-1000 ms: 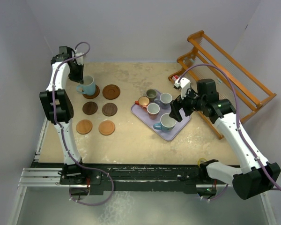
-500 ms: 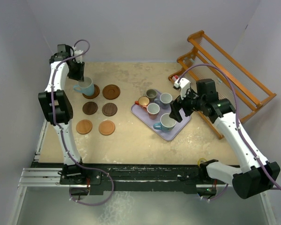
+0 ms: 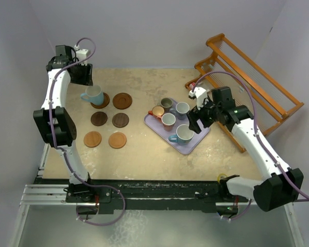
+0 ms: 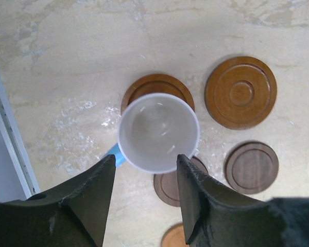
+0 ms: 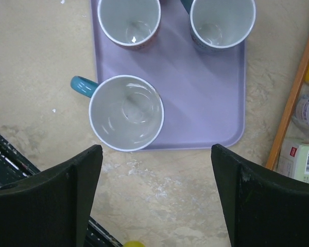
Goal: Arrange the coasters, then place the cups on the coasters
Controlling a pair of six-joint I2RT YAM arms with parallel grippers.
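Observation:
A light blue cup [image 3: 94,94] [image 4: 158,132] stands upright on the far-left coaster [image 3: 103,101] [image 4: 157,84], whose rim shows beyond it. My left gripper [image 3: 84,77] [image 4: 146,160] hangs open above that cup, not touching it. More coasters lie bare: one orange-brown [image 3: 122,100] [image 4: 241,91], two dark [image 3: 99,119] [image 3: 120,120], two orange [image 3: 92,139] [image 3: 117,140]. On the lavender tray [image 3: 195,140] [image 5: 206,103] stand several cups, including a light blue one [image 3: 184,134] [image 5: 126,113], a pinkish-red one [image 3: 168,121] [image 5: 129,20] and a grey-blue one [image 3: 182,108] [image 5: 222,20]. My right gripper [image 3: 192,123] [image 5: 157,154] is open above the tray's right end.
A wooden rack [image 3: 247,72] stands along the right side of the table. Small packets [image 5: 304,159] lie beside its base. A low rail [image 4: 10,154] runs along the table's left edge, close to the cup on the coaster.
My left gripper has opened, let go of the light blue cup on the coaster and risen back toward the far-left corner. The right gripper has narrowed slightly and shifted little.

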